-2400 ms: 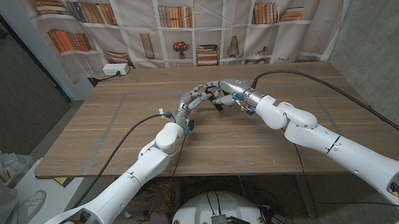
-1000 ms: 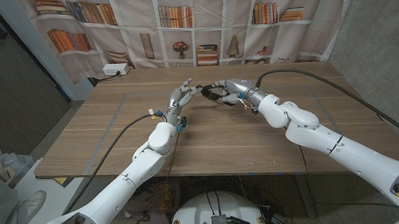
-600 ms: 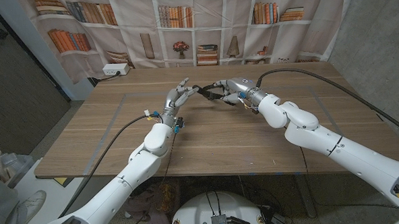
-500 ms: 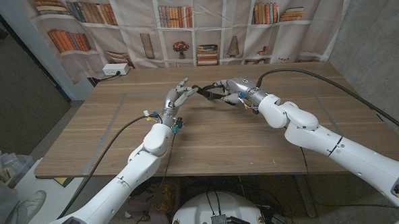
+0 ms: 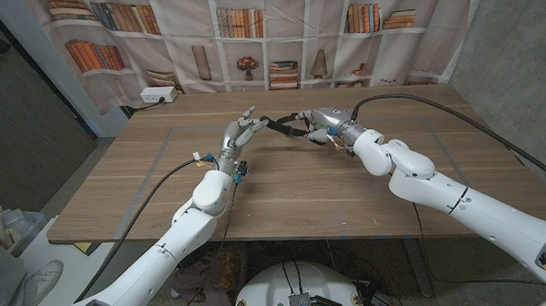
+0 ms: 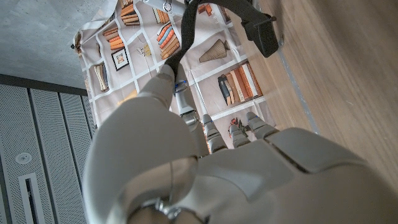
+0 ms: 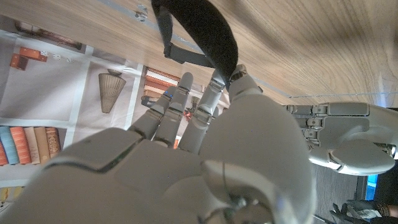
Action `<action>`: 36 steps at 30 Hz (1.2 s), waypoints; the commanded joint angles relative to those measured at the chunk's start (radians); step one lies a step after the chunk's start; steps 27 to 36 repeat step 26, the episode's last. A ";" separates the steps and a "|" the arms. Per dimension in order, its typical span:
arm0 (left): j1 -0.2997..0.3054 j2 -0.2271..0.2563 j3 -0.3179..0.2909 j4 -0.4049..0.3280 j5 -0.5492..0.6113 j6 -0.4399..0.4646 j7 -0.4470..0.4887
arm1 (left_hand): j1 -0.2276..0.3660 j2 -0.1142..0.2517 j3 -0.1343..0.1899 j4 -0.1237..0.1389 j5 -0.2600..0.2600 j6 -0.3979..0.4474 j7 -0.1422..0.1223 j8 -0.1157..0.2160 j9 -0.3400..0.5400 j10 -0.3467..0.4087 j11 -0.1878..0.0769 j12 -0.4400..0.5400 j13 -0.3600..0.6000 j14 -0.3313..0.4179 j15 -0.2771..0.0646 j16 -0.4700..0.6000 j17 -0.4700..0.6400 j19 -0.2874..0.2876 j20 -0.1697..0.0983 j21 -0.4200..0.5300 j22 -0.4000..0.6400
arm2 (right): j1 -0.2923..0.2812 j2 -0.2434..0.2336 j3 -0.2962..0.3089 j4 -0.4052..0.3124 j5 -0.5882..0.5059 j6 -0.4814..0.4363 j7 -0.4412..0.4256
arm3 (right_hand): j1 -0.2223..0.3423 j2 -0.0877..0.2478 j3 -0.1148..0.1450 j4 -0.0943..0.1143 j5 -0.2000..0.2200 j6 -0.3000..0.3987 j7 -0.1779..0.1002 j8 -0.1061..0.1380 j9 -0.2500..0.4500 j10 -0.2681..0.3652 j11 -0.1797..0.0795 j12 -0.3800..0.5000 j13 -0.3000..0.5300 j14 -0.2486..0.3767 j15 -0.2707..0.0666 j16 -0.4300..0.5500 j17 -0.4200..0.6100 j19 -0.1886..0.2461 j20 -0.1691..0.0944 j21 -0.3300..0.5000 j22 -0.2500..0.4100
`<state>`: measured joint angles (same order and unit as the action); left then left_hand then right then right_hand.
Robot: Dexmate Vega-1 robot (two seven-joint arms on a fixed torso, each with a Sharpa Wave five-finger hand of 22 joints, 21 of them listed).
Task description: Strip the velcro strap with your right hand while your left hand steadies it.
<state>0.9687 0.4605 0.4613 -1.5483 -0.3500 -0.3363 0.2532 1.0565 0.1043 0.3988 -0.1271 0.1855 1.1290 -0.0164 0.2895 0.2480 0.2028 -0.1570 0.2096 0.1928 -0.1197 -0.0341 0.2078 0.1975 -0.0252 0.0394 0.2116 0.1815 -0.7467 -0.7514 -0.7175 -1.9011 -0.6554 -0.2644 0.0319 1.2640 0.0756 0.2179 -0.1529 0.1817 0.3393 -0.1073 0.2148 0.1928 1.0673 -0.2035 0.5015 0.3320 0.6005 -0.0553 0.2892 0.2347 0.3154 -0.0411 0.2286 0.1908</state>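
- Right hand point(image 5: 316, 125), silver-grey at the end of the white right arm, grips one end of the black velcro strap point(image 5: 285, 125) above the far middle of the table; the right wrist view shows its fingers point(image 7: 214, 93) curled up against the strap's wide black band point(image 7: 202, 28).
- Left hand point(image 5: 238, 134), at the end of the white left arm, stands facing the right hand with its upper fingers spread, and a fingertip point(image 6: 166, 70) pinches the other end of the strap point(image 6: 186, 28), as the left wrist view shows.
- Wide wooden table point(image 5: 164, 185) with pale plank seams lies under both arms, which come in from the near corners and meet near its far middle.
- Printed backdrop of bookshelves point(image 5: 249, 34) hangs behind the table, with drawn books, vases and a pot of flowers.
- Thick black cable point(image 5: 456, 122) arches from the right wrist over the table's right side.
- Black velcro strap stretches between the two hands, lifted off the wood, with a loop hanging by the right hand.
- Small white power strip point(image 5: 156, 96) lies at the table's far left corner.
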 commanded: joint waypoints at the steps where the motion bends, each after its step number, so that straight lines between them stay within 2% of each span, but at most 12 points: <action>1: -0.009 0.000 -0.007 0.035 -0.008 -0.045 -0.032 | 0.001 0.003 -0.006 0.002 0.005 0.006 -0.007 0.005 0.002 0.003 -0.008 0.001 0.004 -0.002 -0.007 -0.002 0.004 -0.003 -0.003 -0.002 0.001 | -0.009 -0.002 -0.006 -0.024 -0.029 -0.041 -0.005 | 0.009 0.001 -0.003 0.000 0.006 0.006 0.003 -0.003 0.005 0.006 -0.008 0.000 0.002 0.010 -0.181 0.001 0.002 0.001 -0.012 -0.004 0.001; 11: -0.009 -0.003 -0.006 0.010 0.007 -0.024 -0.013 | 0.002 0.003 -0.008 0.002 0.005 0.007 -0.007 0.006 0.000 0.004 -0.008 0.001 0.004 -0.002 -0.009 -0.003 0.004 -0.003 -0.005 -0.002 0.001 | -0.020 -0.020 0.013 -0.030 -0.008 -0.022 -0.018 | 0.010 0.002 -0.005 0.001 0.006 0.006 0.005 -0.003 0.005 0.006 -0.008 -0.001 0.002 0.012 -0.181 0.001 0.003 0.001 -0.012 -0.004 0.001; 20: -0.023 -0.024 0.006 0.040 0.009 -0.040 -0.019 | 0.003 0.003 -0.010 0.002 0.004 0.007 -0.008 0.005 -0.003 0.005 -0.009 0.001 0.004 -0.001 -0.010 -0.003 0.004 -0.003 -0.005 -0.003 0.001 | -0.026 -0.029 0.020 -0.035 -0.008 -0.014 -0.024 | 0.010 0.002 -0.006 0.001 0.006 0.006 0.005 -0.003 0.005 0.007 -0.008 -0.001 0.003 0.012 -0.181 0.001 0.003 0.001 -0.012 -0.004 0.001; 36: -0.028 -0.022 0.005 0.043 0.013 -0.042 -0.021 | 0.003 0.003 -0.011 0.002 0.004 0.008 -0.007 0.006 -0.002 0.005 -0.010 0.001 0.004 -0.001 -0.011 -0.003 0.004 -0.003 -0.006 -0.003 0.001 | -0.018 -0.022 0.017 -0.028 -0.009 -0.006 -0.024 | 0.011 0.002 -0.006 0.002 0.006 0.007 0.005 -0.003 0.005 0.007 -0.008 -0.002 0.004 0.012 -0.181 0.001 0.003 0.002 -0.012 -0.004 0.001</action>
